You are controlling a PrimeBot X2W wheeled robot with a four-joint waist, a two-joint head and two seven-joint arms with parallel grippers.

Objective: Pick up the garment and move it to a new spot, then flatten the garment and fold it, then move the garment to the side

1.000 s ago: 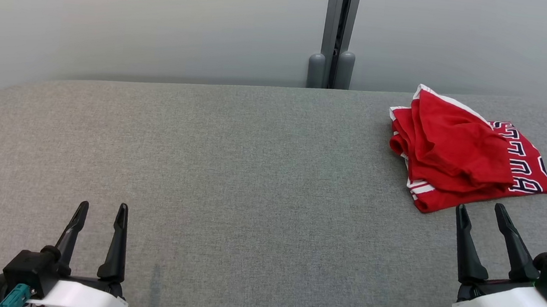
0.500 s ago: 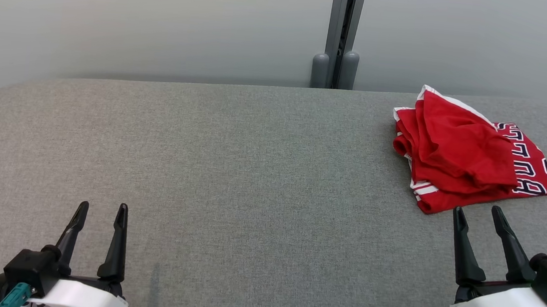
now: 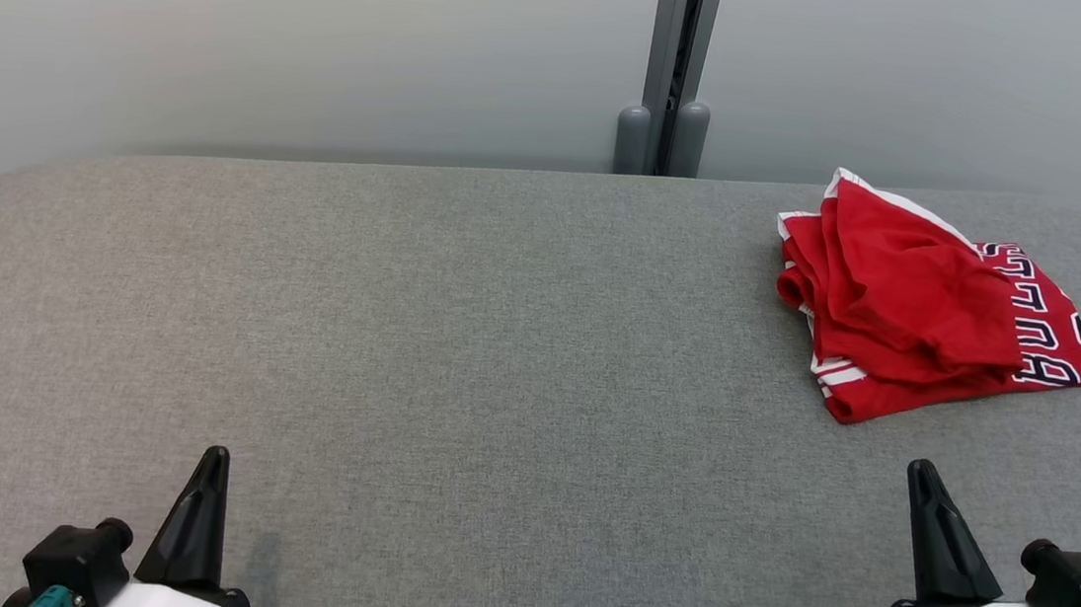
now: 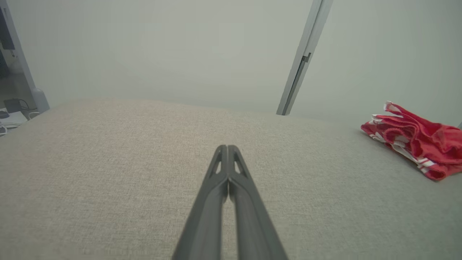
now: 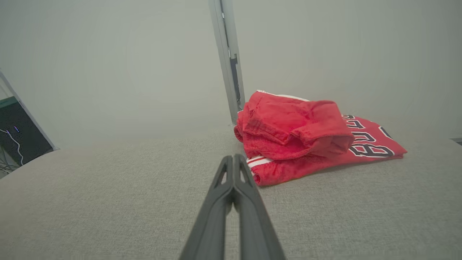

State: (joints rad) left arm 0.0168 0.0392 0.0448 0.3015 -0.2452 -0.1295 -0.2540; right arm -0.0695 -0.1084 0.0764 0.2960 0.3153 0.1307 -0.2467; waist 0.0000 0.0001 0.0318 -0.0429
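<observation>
The left end effector (image 3: 213, 458) has its two dark fingers pressed together and holds nothing, low over the bare grey desk (image 3: 497, 339) at the near left; the right end effector (image 3: 926, 474) is likewise closed and empty at the near right, its tip near the garment (image 3: 907, 309) but apart from it; both point away from the robot. The red garment lies rumpled at the desk's far right; the right wrist view shows its lettering and white stripes close up; the left wrist view shows it side-on, and cables (image 4: 5, 126) beyond the desk's left end.
</observation>
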